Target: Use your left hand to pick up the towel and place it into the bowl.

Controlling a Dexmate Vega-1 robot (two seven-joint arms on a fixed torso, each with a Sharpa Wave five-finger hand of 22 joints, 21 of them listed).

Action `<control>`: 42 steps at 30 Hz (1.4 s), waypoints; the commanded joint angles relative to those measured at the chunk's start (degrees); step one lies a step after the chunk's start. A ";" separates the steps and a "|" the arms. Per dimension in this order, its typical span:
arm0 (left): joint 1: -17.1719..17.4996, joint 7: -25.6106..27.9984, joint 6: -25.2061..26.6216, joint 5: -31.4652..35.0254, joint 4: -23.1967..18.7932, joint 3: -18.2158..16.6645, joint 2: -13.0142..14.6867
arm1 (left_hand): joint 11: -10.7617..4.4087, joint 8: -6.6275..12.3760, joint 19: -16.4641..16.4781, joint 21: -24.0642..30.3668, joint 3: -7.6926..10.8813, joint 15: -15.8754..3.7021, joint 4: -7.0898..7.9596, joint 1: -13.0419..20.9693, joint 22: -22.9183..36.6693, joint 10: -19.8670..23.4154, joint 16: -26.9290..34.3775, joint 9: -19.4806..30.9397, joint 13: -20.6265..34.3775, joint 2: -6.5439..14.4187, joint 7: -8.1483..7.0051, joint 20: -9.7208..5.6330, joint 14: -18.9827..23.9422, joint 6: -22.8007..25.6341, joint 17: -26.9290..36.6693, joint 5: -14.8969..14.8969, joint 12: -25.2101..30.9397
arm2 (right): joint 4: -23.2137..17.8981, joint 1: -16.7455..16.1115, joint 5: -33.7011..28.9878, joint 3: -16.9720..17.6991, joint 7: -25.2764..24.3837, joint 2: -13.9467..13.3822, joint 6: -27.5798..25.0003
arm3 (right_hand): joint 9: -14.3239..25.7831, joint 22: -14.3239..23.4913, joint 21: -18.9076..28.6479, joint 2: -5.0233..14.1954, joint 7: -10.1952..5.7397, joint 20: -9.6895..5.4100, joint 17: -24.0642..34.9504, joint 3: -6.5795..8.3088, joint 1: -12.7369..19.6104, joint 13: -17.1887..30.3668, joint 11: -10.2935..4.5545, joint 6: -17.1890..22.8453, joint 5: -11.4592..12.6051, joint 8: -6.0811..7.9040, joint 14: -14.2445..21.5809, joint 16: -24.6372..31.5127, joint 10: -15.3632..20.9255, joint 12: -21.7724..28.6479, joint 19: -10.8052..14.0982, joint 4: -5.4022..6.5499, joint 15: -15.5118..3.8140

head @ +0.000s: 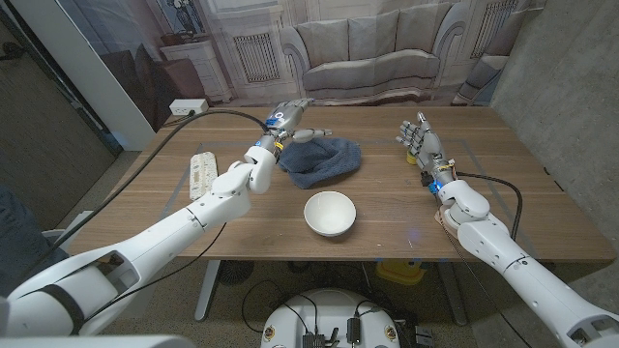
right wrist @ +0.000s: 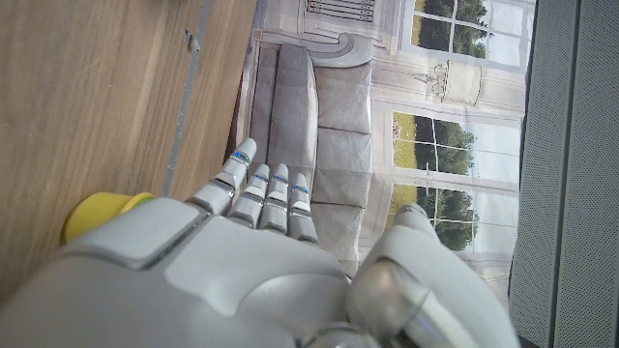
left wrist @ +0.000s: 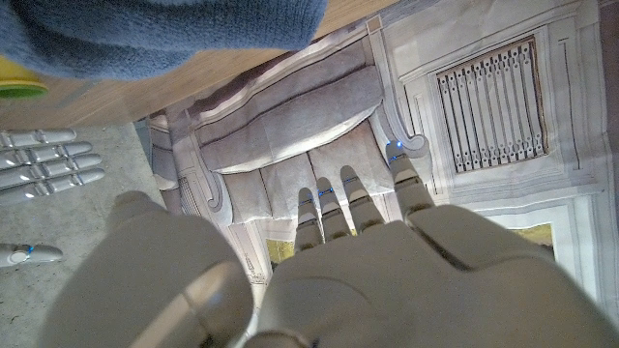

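Nearest the head camera, the two grey-white arms came in over the near edge of the table (head: 542,208). From there the left hand (head: 286,118) reached toward the far edge, just beside the towel (head: 324,159) on its far left side; it did not touch the cloth. Its fingers (left wrist: 353,198) were straight and apart, holding nothing, as the left wrist view showed. The towel lay in a loose crumpled heap near the middle of the table, toward the far edge. The bowl (head: 329,213) stood apart from it, nearer the front edge, with nothing in it.

By these signs the task looked to be at its first step: the approach, with the grasp not yet made. The next move probably called for lowering the hand onto the heap, gathering cloth between thumb and fingers, then lifting and carrying it toward the near edge to the bowl.

The towel was blue, soft and nubby, likely to sag and trail when lifted. The bowl was white, smooth, round and glossy, and might slide if nudged. The table was wood-grained and matt. The right hand (head: 418,136) stood toward the far right, fingers up and spread, empty.
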 commanded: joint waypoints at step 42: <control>-4.07 -11.03 2.74 5.74 0.70 5.46 -1.25 | -0.91 -0.49 2.93 0.00 -4.10 1.55 0.50 -1.71 0.01 -1.95 -0.01 0.27 0.28 -2.96 -0.95 0.21 -0.41 -1.45 0.26 0.76 -0.33 | -1.83 -0.21 -0.86 -0.09 -1.38 -0.40 -0.71 | 0.33 0.20 -1.17 -0.03 -0.07 -1.52 0.21 -0.07 0.55 0.21 0.03 0.52 -0.28 0.03 0.38 -0.21 0.73 -0.16 0.73 -0.49 0.10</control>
